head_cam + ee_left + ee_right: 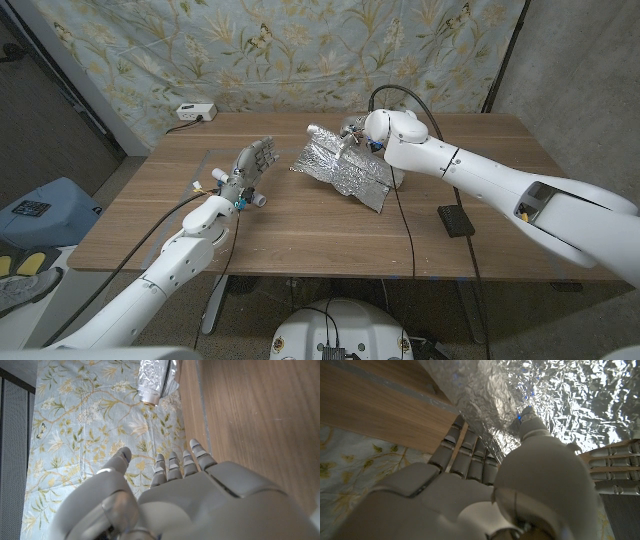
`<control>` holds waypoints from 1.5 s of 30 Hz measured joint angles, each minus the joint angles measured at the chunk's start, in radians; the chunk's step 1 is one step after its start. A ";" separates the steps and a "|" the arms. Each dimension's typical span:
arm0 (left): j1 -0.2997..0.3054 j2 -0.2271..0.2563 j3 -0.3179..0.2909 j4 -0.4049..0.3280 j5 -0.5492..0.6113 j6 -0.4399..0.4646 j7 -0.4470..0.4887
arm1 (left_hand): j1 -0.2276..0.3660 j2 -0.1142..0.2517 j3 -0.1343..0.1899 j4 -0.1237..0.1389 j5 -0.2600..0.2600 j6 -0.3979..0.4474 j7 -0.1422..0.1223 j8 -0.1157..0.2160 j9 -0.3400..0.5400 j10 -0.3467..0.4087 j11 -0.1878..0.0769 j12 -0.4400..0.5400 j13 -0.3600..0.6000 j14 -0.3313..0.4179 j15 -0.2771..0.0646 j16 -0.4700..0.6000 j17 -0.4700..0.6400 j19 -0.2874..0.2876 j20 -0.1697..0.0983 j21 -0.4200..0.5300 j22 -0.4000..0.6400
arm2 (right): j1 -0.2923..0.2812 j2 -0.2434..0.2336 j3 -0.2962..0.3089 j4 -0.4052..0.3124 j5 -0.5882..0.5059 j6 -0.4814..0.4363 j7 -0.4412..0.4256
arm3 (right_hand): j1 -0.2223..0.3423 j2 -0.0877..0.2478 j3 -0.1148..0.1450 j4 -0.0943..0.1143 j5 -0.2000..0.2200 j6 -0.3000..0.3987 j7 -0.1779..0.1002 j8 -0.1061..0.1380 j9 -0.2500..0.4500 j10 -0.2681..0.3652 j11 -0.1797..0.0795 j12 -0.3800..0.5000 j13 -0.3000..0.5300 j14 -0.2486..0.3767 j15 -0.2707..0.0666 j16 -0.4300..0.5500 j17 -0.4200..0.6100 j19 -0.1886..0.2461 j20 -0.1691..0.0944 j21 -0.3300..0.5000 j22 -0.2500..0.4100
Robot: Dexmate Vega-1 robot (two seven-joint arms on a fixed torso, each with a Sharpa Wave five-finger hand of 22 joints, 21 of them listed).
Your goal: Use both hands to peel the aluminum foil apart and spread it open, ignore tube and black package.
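At the left of the head view the left hand [249, 168] stands upright above the counter [300, 225], fingers apart and extended, holding nothing. Its own wrist view shows the same: fingers [172, 467] reaching out straight with only the patterned cloth backdrop [85, 420] beyond them, and the foil's end hanging into view well ahead. It is set apart from the work, most likely poised to come in for the second edge, since the task wants both hands on the sheet.

Toward the middle lies the aluminum foil [345, 168], a crumpled, partly opened sheet on the far half of the counter, one flap raised at the back (that lift looks to come from the hand behind it, not from the foil's own stiffness).

Right of it, the right hand [372, 128] reaches in over the foil's far edge. In the right wrist view its thumb [530, 422] presses against the foil's surface [570, 395] while the other fingers [465, 455] lie under a fold, so it appears to pinch a layer, holding one side so the other can be pulled away. Further right, a small black package [456, 220] sits on the counter, left alone as the task asks.
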 measured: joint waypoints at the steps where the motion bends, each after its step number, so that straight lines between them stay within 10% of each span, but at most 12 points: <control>1: 0.000 0.000 0.000 0.000 -0.001 0.000 0.000 | 0.001 -0.001 -0.002 -0.002 0.000 0.002 0.002 0.000 0.003 0.000 0.000 0.000 0.000 0.005 0.002 0.000 0.000 0.000 0.000 0.000 0.000 | 0.004 0.000 -0.001 0.002 0.004 -0.002 0.001 | 0.000 0.000 0.000 0.000 0.000 0.001 0.001 0.000 0.000 0.000 0.000 0.000 0.000 0.000 0.000 0.000 0.000 0.000 0.000 0.000 0.000; 18: 0.019 0.000 -0.017 -0.048 -0.028 0.048 0.063 | 0.028 -0.028 -0.012 -0.047 0.008 0.025 0.025 0.000 0.002 0.037 0.002 0.010 0.000 0.047 0.009 0.008 0.000 0.044 0.014 0.000 0.000 | 0.057 0.016 -0.010 0.054 0.105 -0.034 0.010 | -0.009 0.009 -0.003 0.003 -0.001 0.010 0.018 0.004 0.009 0.002 0.009 0.009 0.000 0.021 -0.004 0.007 0.009 0.020 0.005 0.006 0.000; 27: 0.029 0.003 -0.033 -0.090 -0.063 0.096 0.111 | 0.138 -0.077 -0.018 -0.092 0.016 0.090 0.104 0.003 0.005 0.101 0.017 0.014 0.009 0.159 0.013 0.015 0.001 0.223 0.054 0.026 0.000 | 0.073 0.022 0.005 0.087 0.187 -0.033 0.003 | -0.009 0.010 -0.003 0.003 -0.001 0.015 0.023 0.004 0.014 0.006 0.016 0.016 0.000 0.038 0.001 0.007 0.014 0.031 0.002 0.011 0.000; 36: 0.033 -0.003 -0.045 -0.130 -0.111 0.154 0.163 | 0.240 -0.119 -0.039 -0.091 0.015 0.141 0.109 0.007 0.010 0.167 0.026 0.028 0.020 0.265 0.006 0.025 0.007 0.380 0.049 0.053 0.000 | 0.082 0.020 0.028 0.103 0.258 -0.028 -0.018 | -0.009 0.010 -0.003 0.003 -0.004 0.019 0.027 0.004 0.019 0.020 0.012 0.029 0.000 0.047 -0.007 0.007 0.019 0.036 0.007 0.015 0.000; 45: 0.019 -0.013 -0.047 -0.154 -0.162 0.207 0.190 | 0.257 -0.125 -0.050 -0.088 0.015 0.146 0.114 0.007 0.010 0.173 0.030 0.032 0.028 0.283 0.012 0.029 0.007 0.407 0.043 0.057 0.000 | 0.083 0.010 0.061 0.115 0.345 -0.019 -0.038 | -0.014 0.014 -0.003 0.003 -0.004 0.023 0.030 0.004 0.022 0.020 0.012 0.033 0.000 0.055 -0.002 0.010 0.019 0.046 0.004 0.015 0.005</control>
